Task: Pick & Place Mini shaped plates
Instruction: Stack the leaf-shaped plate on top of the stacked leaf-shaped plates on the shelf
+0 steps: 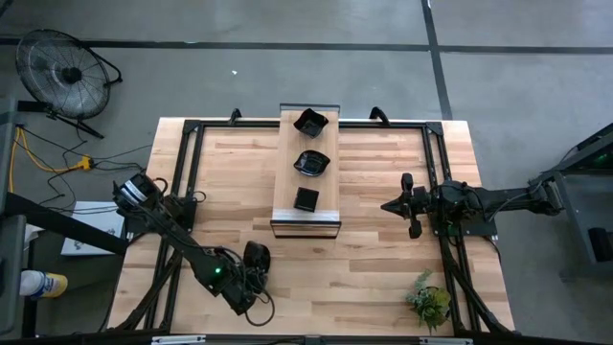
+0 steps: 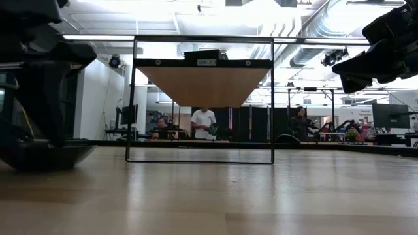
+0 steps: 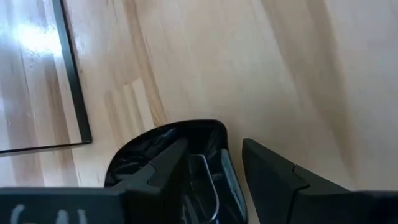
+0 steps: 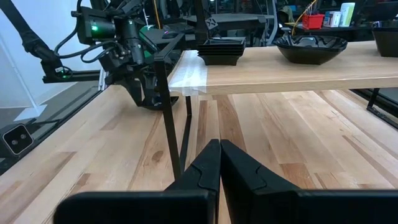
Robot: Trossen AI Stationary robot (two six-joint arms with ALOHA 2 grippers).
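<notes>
**Rim grip on a glossy little dish, more up on the shelf**

Down at the near-left of the counter (image 1: pixel 383 240), the left gripper (image 1: pixel 255 257) is right on a mini shaped plate (image 3: pixel 168 155). In the left wrist view one finger (image 3: pixel 165 165) reaches down inside the dish and the other (image 3: pixel 273 171) stands outside its wall, so the jaws are part-way open, straddling the rim. It looks like a pinch on the edge; whether the pads are really biting I cannot tell. In the low view the dish sits on the wood, not lifted.

More black plates wait on the raised wooden shelf (image 1: pixel 283 192) at mid-counter: a stack of square ones (image 1: pixel 306 198) at the near end, a scalloped one (image 1: pixel 311 163) in the middle, another (image 1: pixel 310 123) at the far end.

The right gripper (image 1: pixel 410 205) hangs over the right side, well clear, jaws pressed together on nothing.

How will these handle? By the shine, hard and stiff, ceramic or hard plastic, light enough for a rim pinch, but slick. The glaze gives fingers little to bite. The wall is the only handle, so take it where it runs straightest, one finger in, one out, fingers deep. A corner or a scallop would likely let it twist or squirt free. Chippable if dropped, I'd judge.
</notes>
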